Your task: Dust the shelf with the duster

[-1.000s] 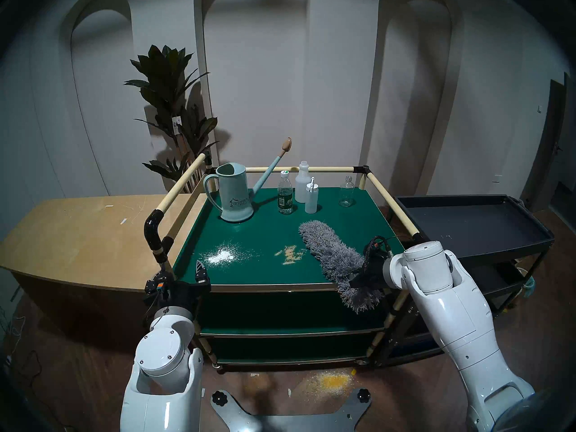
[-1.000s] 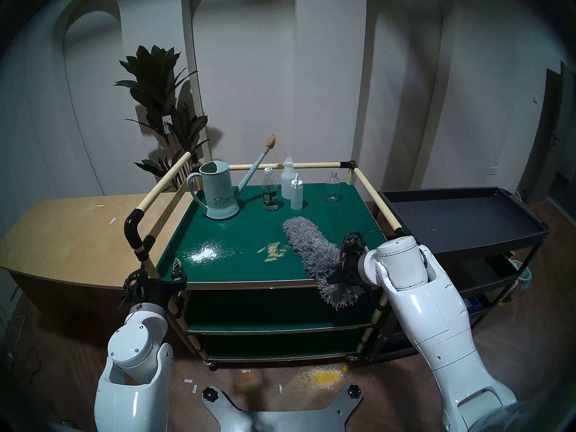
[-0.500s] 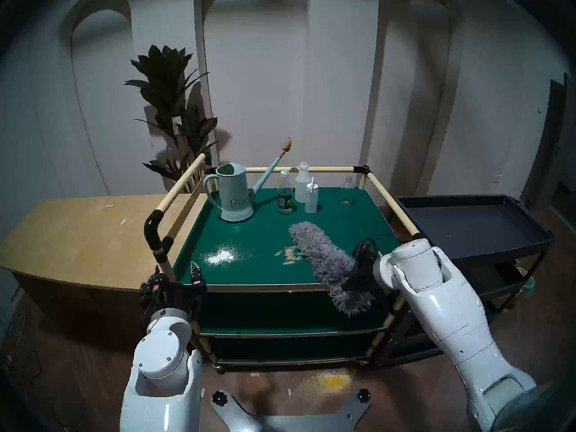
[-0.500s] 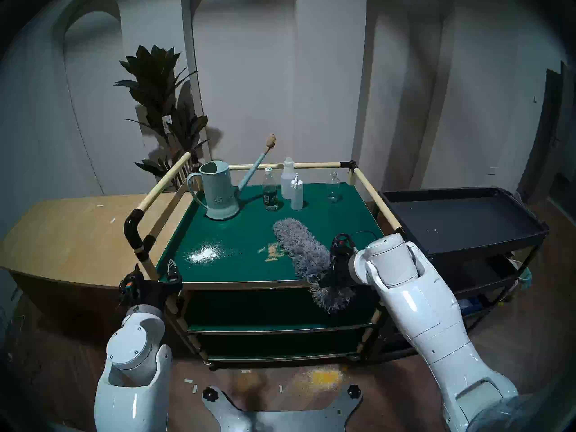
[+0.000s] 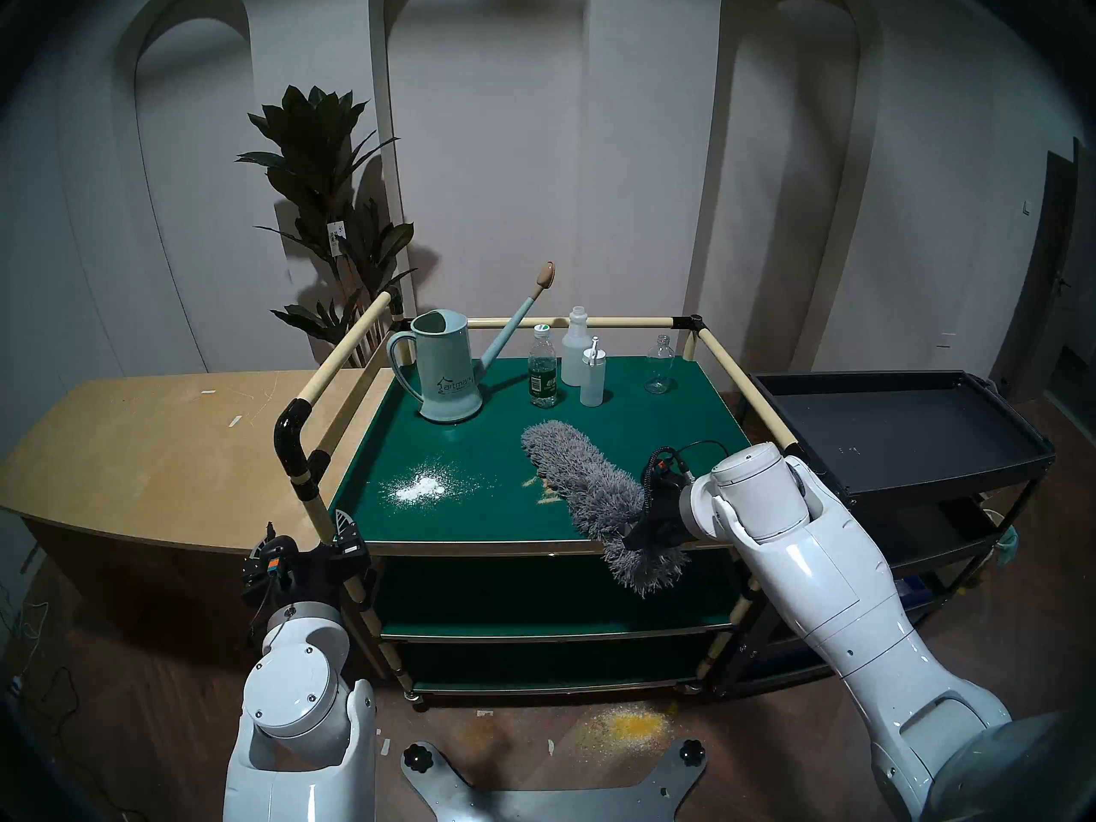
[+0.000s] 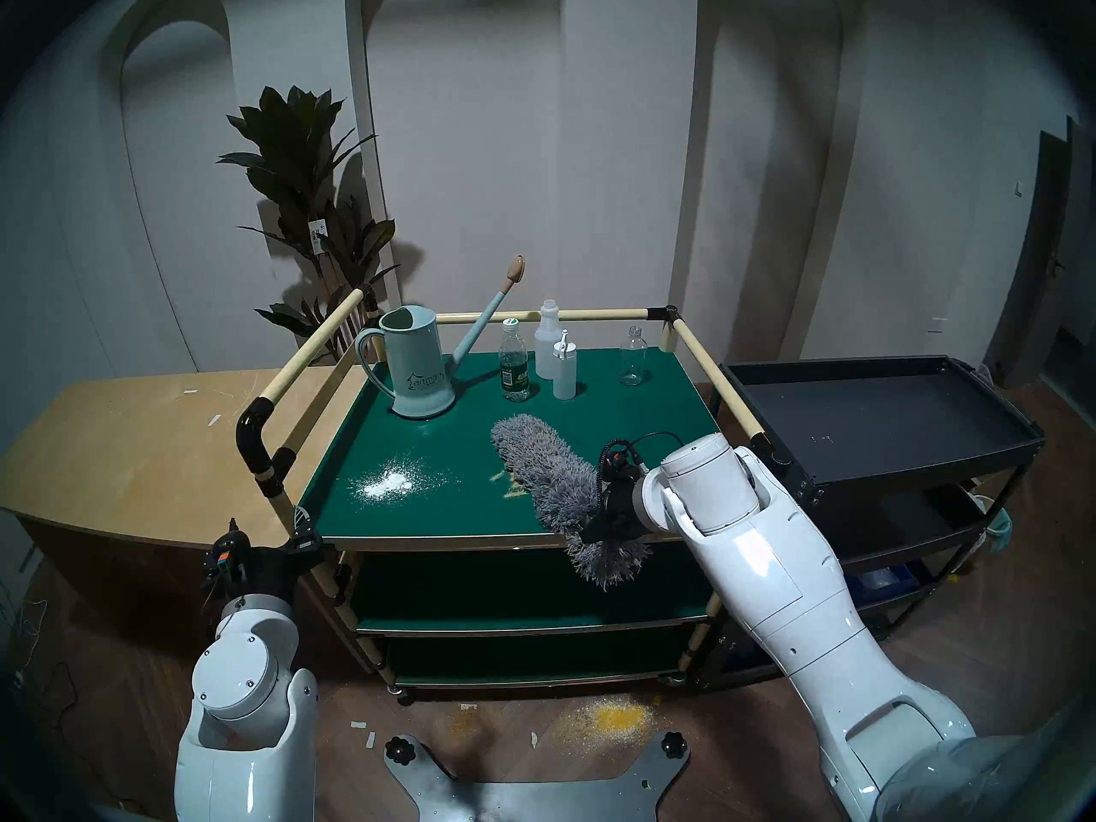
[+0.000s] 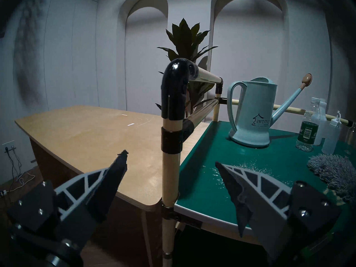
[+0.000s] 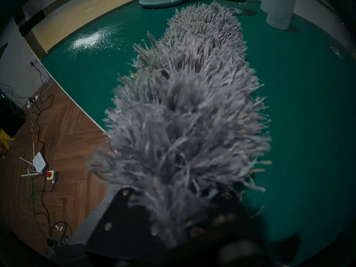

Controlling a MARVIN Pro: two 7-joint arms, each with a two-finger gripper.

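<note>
The shelf [image 5: 522, 441] is a three-tier cart with green boards and cream rails. The shaggy grey duster [image 5: 584, 485] lies slanted on the right half of its top board, its near end hanging over the front edge. My right gripper [image 5: 643, 530] is shut on that near end, and the strands hide its fingers in the right wrist view, where the duster [image 8: 188, 99] fills the middle. The head covers part of a tan crumb patch [image 5: 541, 490]. White powder [image 5: 421, 485] lies to the left. My left gripper [image 7: 170, 160] is open, just in front of the front-left post [image 7: 169, 176].
A pale blue watering can [image 5: 445, 370], three bottles [image 5: 542, 376] and a clear glass bottle [image 5: 659, 367] stand along the back of the top board. A black tray cart [image 5: 889, 429] adjoins on the right, a wooden cabinet [image 5: 148, 441] on the left. Yellow powder [image 5: 628, 729] lies on the floor.
My right arm has swept the duster leftward across the top board onto the tan crumbs. My left gripper has shifted left, to the front-left post.
</note>
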